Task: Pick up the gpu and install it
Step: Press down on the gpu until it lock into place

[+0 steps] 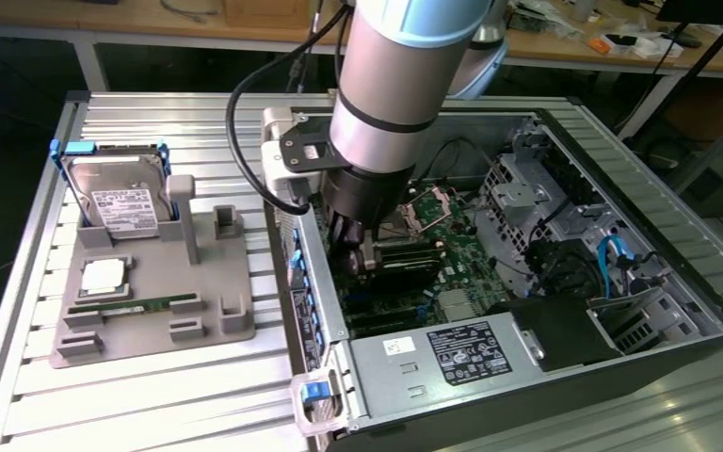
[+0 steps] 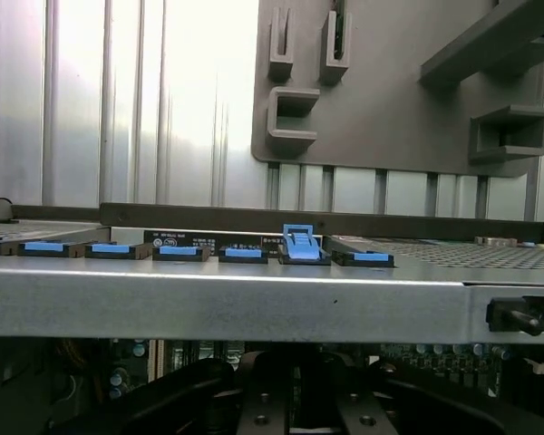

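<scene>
The gpu [image 1: 402, 260], a flat black card, stands low inside the open computer case [image 1: 663, 245], just over the green motherboard [image 1: 443, 221]. My gripper [image 1: 359, 259] reaches down into the case from above and is shut on the card's end nearest the case's rear wall. Whether the card's lower edge touches the board is hidden by the arm. In the wrist view my dark fingers [image 2: 208, 399] sit below the case's silver rim [image 2: 254, 304], which carries a row of blue slot clips [image 2: 299, 245].
On the exterior view's left a grey parts tray [image 1: 148, 320] holds a silver hard drive [image 1: 123, 202], a green RAM stick [image 1: 129, 304] and a small silver square part [image 1: 102, 275]. The power supply [image 1: 462, 353] and the drive cage with cables [image 1: 587, 254] crowd the case's other side.
</scene>
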{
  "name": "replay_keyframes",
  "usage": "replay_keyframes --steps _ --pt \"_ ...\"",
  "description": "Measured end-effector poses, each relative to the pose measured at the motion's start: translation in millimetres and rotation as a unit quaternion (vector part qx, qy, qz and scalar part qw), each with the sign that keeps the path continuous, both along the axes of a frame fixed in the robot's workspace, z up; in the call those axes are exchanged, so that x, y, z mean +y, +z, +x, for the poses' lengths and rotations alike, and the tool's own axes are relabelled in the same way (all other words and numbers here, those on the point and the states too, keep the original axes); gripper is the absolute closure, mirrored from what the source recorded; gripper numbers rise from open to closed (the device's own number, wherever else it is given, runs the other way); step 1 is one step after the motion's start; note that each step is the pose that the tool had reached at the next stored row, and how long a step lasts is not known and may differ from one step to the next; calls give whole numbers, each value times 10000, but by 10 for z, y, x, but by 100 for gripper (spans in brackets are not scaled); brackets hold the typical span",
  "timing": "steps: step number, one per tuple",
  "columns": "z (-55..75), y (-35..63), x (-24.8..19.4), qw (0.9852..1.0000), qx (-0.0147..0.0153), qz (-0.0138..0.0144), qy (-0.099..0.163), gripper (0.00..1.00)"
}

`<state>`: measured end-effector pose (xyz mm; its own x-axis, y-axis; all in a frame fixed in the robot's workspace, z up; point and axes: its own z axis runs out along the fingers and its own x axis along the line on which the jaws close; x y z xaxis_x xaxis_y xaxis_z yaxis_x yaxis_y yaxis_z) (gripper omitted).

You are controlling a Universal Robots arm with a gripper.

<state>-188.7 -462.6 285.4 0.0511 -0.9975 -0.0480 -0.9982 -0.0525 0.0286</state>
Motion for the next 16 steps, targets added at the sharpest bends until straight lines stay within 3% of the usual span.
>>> replay_keyframes --steps 5,7,13,16 --pt "0 20 0 10000 -1 1 0 84" --pt "5 25 1 10000 14 2 0 84" --pt "85 52 0 9998 222 1 0 84" --pt "131 55 0 9995 305 1 0 84"
